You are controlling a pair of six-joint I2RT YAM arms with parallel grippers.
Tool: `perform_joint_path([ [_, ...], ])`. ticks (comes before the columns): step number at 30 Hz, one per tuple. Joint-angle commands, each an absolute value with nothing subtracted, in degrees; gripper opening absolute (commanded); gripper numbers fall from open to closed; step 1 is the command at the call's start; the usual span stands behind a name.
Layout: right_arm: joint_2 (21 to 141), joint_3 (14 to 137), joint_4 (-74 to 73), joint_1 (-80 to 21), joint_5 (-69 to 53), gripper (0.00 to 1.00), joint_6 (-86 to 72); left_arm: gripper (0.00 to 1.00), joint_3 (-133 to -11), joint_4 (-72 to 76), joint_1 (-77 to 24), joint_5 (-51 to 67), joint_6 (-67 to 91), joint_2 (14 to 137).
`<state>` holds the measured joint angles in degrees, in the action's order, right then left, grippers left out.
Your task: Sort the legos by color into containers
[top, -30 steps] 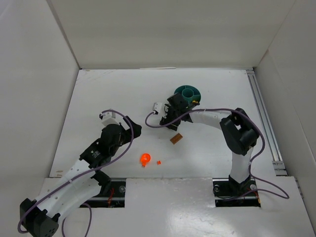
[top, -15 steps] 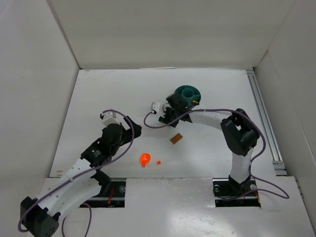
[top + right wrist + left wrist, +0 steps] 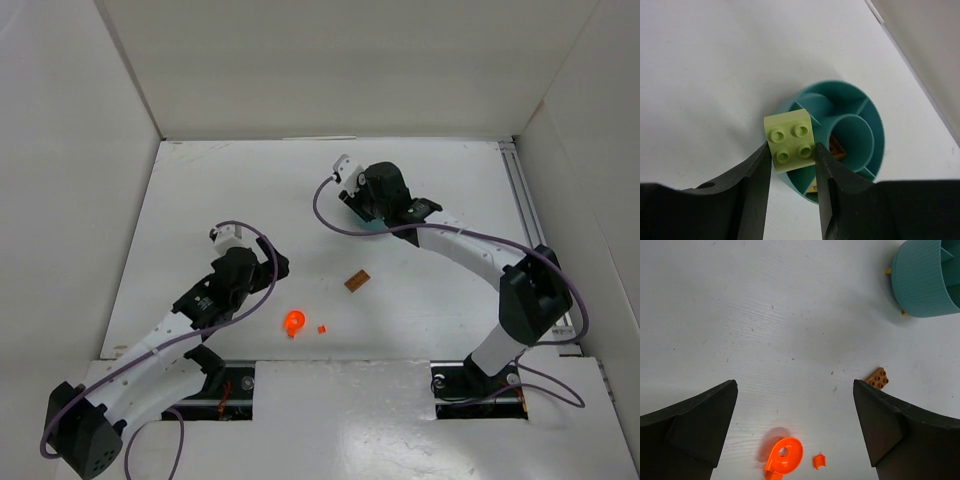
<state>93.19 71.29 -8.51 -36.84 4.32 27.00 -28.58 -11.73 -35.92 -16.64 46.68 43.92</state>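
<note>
My right gripper (image 3: pixel 792 150) is shut on a pale yellow-green lego (image 3: pixel 791 141), held above the near-left edge of the round teal tub (image 3: pixel 877 126). A brown lego (image 3: pixel 838 150) lies in its centre ring and a yellow one (image 3: pixel 814 188) in a wedge. From above, the right gripper (image 3: pixel 372 212) hides most of the tub (image 3: pixel 372 227). My left gripper (image 3: pixel 794 390) is open over the table, with a roundish orange lego (image 3: pixel 785 456) and a tiny orange piece (image 3: pixel 819 460) just below it. A brown lego (image 3: pixel 877 378) lies beside its right finger.
Two small yellow bits (image 3: pixel 904 314) lie against the tub's outer wall (image 3: pixel 925 285). White walls close in the table on three sides, and a rail (image 3: pixel 535 240) runs along the right edge. Purple cables loop off both wrists.
The right gripper closed on the pale green lego left of the tub, then rose and swung back over the tub. The left arm barely shifted.
</note>
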Motion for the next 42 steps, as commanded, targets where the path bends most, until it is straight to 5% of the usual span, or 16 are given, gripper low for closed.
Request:
perform_joint_path([
  [1, 94.2, 71.1, -6.7, -36.4, 18.5, 0.17, 21.6, 1.0, -31.0, -9.2, -36.1, -16.6, 47.2, 44.5],
  [42, 104.2, 71.6, 1.6, -45.5, 47.8, 0.24, 16.0, 1.0, -28.4, -6.9, -36.1, -16.0, 46.7, 45.5],
])
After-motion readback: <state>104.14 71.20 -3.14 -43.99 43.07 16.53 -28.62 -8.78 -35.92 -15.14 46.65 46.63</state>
